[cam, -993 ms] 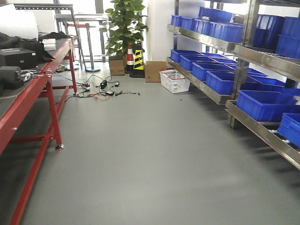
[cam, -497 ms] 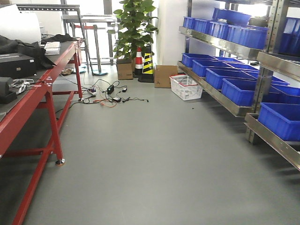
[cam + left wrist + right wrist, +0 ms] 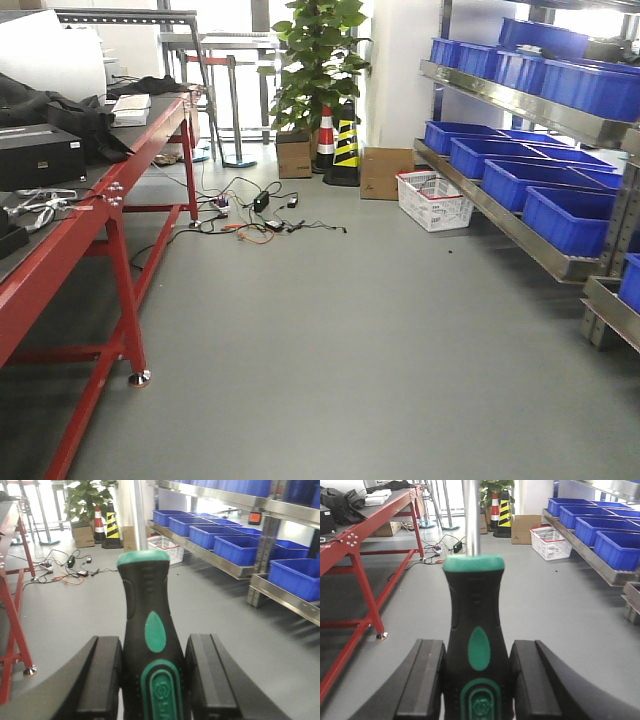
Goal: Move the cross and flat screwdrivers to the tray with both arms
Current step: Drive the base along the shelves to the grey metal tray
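Note:
In the left wrist view a screwdriver (image 3: 150,610) with a black and green handle stands upright between the jaws, and my left gripper (image 3: 153,641) is shut on it. My right gripper (image 3: 477,645) is shut on a second black and green screwdriver (image 3: 474,605), whose metal shaft (image 3: 471,515) rises past the top of the frame. Tips are out of frame, so cross versus flat cannot be told. The tray is out of view. Neither arm shows in the front view.
A red-framed workbench (image 3: 110,215) with black cases runs along the left. Steel shelves with blue bins (image 3: 555,195) line the right. Loose cables (image 3: 255,215), a white basket (image 3: 433,198), a cardboard box (image 3: 385,172), traffic cones (image 3: 337,145) and a potted plant (image 3: 320,60) stand at the far end.
The front view has swung left: the shelves and bins slid toward the right edge, and the plant, cables and workbench moved right and further into frame.

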{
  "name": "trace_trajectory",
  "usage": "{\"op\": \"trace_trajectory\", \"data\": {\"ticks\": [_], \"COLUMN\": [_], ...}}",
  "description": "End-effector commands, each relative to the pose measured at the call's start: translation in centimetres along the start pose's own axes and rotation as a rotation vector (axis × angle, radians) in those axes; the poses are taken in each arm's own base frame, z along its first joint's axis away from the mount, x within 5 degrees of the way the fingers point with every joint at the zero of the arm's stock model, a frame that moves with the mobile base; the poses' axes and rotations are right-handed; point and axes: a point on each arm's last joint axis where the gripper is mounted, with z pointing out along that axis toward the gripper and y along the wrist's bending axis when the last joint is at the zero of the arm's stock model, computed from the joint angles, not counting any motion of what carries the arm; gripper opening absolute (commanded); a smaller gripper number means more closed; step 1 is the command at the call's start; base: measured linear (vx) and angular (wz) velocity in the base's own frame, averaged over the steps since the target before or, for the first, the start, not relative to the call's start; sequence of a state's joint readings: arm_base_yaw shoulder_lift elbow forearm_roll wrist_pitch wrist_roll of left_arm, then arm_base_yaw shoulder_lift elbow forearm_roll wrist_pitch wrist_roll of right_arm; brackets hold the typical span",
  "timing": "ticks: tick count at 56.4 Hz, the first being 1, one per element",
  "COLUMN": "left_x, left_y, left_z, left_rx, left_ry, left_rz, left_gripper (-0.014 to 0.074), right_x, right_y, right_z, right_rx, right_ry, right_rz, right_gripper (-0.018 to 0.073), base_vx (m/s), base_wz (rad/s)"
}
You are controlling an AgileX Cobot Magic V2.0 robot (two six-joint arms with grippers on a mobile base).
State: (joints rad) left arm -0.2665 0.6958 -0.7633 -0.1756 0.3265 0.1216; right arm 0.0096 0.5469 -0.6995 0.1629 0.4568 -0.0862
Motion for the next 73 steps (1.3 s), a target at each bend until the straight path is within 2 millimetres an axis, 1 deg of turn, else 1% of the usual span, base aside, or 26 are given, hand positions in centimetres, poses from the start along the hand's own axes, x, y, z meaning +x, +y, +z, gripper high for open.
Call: {"op": "trace_trajectory", "data": {"ticks": [1, 14, 27, 55, 73], "left_x": [-1.70, -1.70, -1.70, -1.70, -1.70], "left_y": [-0.06, -0.06, -0.06, -0.06, -0.06], "left_z": [-0.43, -0.43, -0.43, -0.43, -0.43], "left_rx": [-0.001, -0.001, -0.001, -0.001, -0.001], "left_ry": [-0.123, -0.123, -0.123, -0.122, -0.122], "left_rz": [-0.013, -0.013, -0.013, -0.013, -0.013], "left_gripper": [0.0003, 0.0003, 0.0003, 0.0003, 0.0003], "right_x": [-1.78, -1.78, -1.78, -1.77, -1.77], "right_y": [-0.01, -0.01, -0.01, -0.01, -0.01], "right_z": [-0.35, -0.35, -0.35, -0.35, -0.35], "right_rx": [0.008, 0.008, 0.008, 0.008, 0.008], "right_ry": [-0.123, -0.123, -0.123, -0.122, -0.122], "right_rz": [0.000, 0.000, 0.000, 0.000, 0.000], "right_gripper": [-0.0008, -0.0008, -0.0008, -0.0008, -0.0008], "base_vx": [0.45, 0.43, 0.42, 0.43, 0.36], "base_wz": [0.09, -0.01, -0.30, -0.59, -0.74]}}
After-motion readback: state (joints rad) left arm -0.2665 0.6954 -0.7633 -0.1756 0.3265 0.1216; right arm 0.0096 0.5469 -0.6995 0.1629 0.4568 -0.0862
